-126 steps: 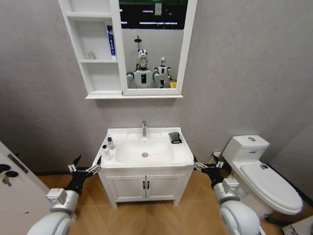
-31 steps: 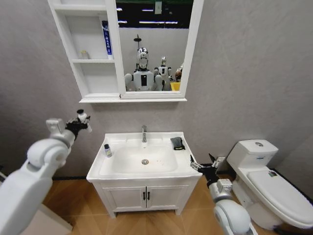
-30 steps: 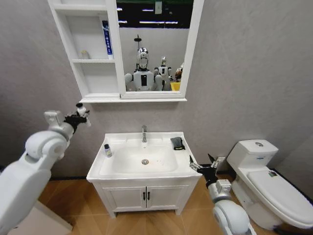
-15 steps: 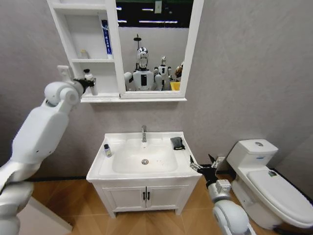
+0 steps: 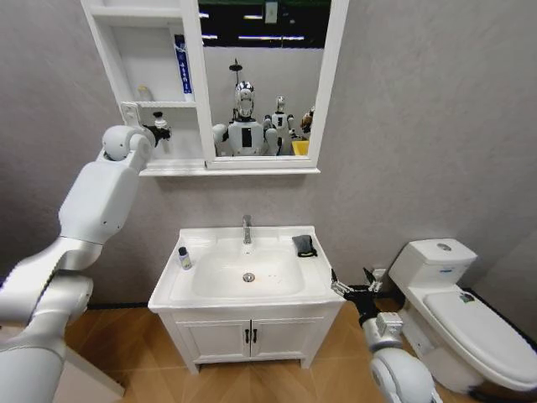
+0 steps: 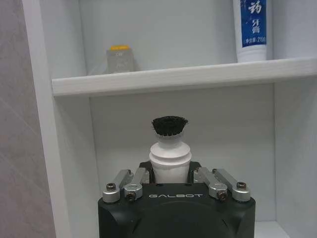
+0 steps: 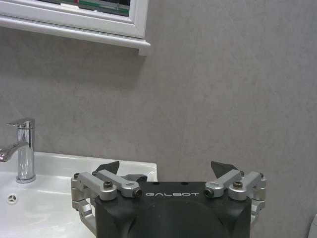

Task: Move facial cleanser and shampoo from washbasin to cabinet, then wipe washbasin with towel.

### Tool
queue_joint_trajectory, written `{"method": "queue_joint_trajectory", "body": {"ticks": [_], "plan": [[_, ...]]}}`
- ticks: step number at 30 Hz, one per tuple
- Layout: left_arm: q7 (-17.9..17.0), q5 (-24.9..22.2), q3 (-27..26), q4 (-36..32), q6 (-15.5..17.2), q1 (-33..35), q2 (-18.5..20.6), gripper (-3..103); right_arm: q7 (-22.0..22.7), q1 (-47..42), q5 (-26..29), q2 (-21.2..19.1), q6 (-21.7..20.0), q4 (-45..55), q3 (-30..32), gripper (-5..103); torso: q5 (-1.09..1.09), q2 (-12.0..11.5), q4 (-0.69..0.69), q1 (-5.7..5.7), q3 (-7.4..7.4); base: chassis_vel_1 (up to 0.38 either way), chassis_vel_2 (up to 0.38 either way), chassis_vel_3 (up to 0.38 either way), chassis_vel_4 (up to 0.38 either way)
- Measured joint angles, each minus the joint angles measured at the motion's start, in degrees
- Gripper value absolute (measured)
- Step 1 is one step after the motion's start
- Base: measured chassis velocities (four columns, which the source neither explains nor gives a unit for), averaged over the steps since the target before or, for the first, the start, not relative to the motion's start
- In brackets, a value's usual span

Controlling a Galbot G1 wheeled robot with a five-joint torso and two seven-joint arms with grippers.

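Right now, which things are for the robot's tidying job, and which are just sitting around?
For the job:
- white bottle with a black cap in the left hand
- small bottle on the washbasin
- cabinet
- towel

Just there:
- toilet
- blue-and-white tube
- small jar
- mirror
- right hand, waiting low

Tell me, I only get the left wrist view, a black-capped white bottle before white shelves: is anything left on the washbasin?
Observer: Yes. While the left gripper holds that white bottle at the cabinet's bottom compartment, a small dark-capped bottle stands on the washbasin rim, left of the bowl.
Operator: And the towel?
Observer: The dark towel lies on the rim's back right corner.
Operator: The other arm?
Observer: The right gripper hangs open, low beside the washbasin's front right corner.
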Motion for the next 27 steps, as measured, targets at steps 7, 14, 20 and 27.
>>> {"method": "queue_joint_trajectory", "body": {"ticks": [7,14,20,27], "plan": [[0.55,1.86,-0.34,5.08,0.01,-2.43,-2.07,33,-0.01,-0.43,-0.09,0.32,0.58,0.01,-0.02,100,0.01,0.00,0.00,0.00,0.00,0.000,0.000,0.000,0.000],[1.66,4.92,-1.63,8.32,-0.65,-3.21,-3.96,33,-0.02,-0.69,0.01,0.47,0.69,0.28,0.22,100,0.00,0.00,-0.01,0.00,0.00,0.000,0.000,0.000,0.000],[1.63,5.92,-2.38,10.03,-1.29,-2.89,-4.49,33,-0.08,-0.69,0.16,0.45,0.92,0.31,0.31,100,-0.01,0.00,0.00,0.00,0.00,0.000,0.000,0.000,0.000],[1.42,6.25,-2.56,10.46,-1.48,-2.79,-4.33,33,-0.31,-0.58,0.17,0.44,1.26,0.11,0.19,100,0.00,0.00,0.00,0.00,0.00,0.000,0.000,0.000,0.000]]}}
